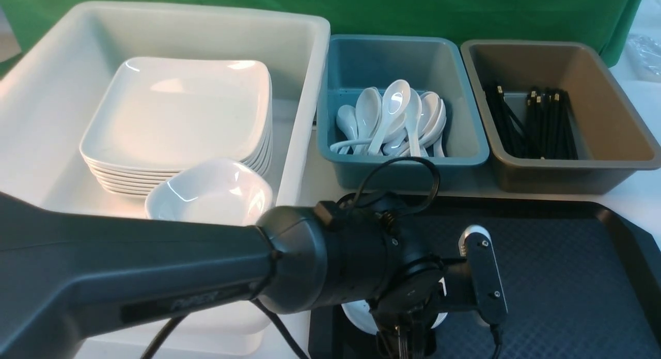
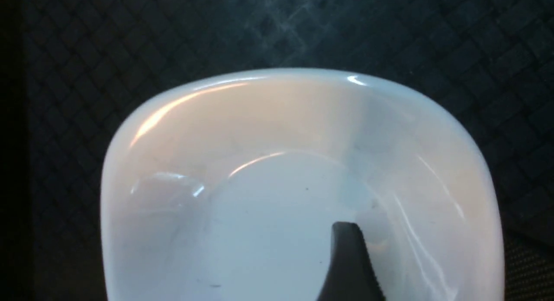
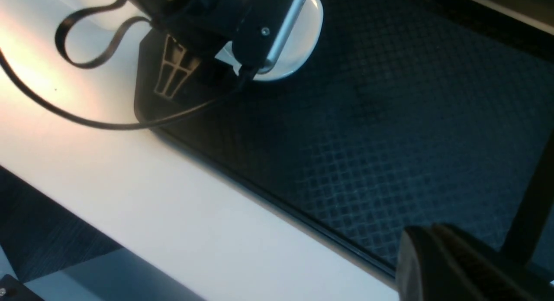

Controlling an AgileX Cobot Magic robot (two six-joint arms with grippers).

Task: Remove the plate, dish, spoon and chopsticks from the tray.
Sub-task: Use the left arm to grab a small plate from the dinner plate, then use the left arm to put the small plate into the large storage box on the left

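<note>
- Front: one tray (image 1: 568,276). One dish (image 1: 356,315) sits on it at its near-left corner, mostly hidden under the left arm's wrist. Left gripper (image 1: 405,341) is right over that dish.
- Left of the tray: one white tub (image 1: 310,90) with one stack of plates (image 1: 175,111), roughly eight by the rims, and a second dish (image 1: 211,193) just in front of the stack.
- Beyond the tray's far edge: one teal bin (image 1: 330,142) with about seven overlapping spoons (image 1: 395,111); one brown bin (image 1: 619,157) with chopsticks (image 1: 547,126), bundle too dense to count.
- Left wrist: dish upright on the tray, a few dark specks inside. One finger (image 2: 346,262) inside the bowl, the other out of frame. Can't tell the claw's spread or any grip.
- Right wrist: right gripper (image 3: 437,253) over the tray's near edge, fingers pressed together, holding nothing.
</note>
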